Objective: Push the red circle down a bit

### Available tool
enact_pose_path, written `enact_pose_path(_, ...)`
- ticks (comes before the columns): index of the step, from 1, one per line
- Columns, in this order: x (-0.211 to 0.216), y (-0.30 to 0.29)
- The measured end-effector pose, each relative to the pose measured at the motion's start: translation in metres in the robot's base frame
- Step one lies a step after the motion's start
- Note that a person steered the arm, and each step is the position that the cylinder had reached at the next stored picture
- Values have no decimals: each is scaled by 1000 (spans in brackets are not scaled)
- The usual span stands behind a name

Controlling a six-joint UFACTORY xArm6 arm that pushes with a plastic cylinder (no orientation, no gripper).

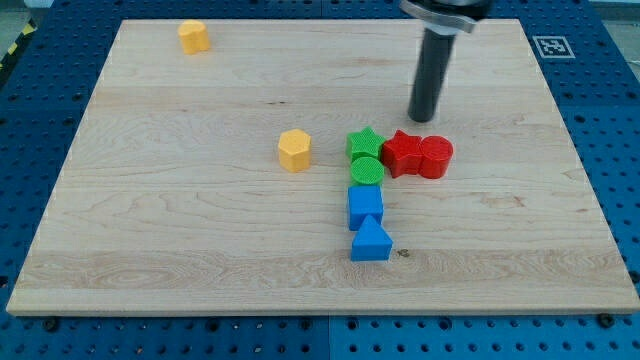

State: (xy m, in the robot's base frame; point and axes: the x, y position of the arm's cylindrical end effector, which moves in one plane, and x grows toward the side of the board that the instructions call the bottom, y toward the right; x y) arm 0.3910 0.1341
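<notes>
The red circle sits right of the board's centre, touching a red star on its left. My tip is just above the two red blocks, towards the view's top, close to the circle's upper edge but apart from it. A green star touches the red star's left side, with a green circle directly below it.
A blue cube-like block and a blue triangle line up below the green circle. A yellow hexagon lies left of the green star. Another yellow block is near the wooden board's top left corner.
</notes>
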Motion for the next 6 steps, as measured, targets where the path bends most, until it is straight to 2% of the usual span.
enact_pose_path(3,12,31)
enact_pose_path(6,15,33)
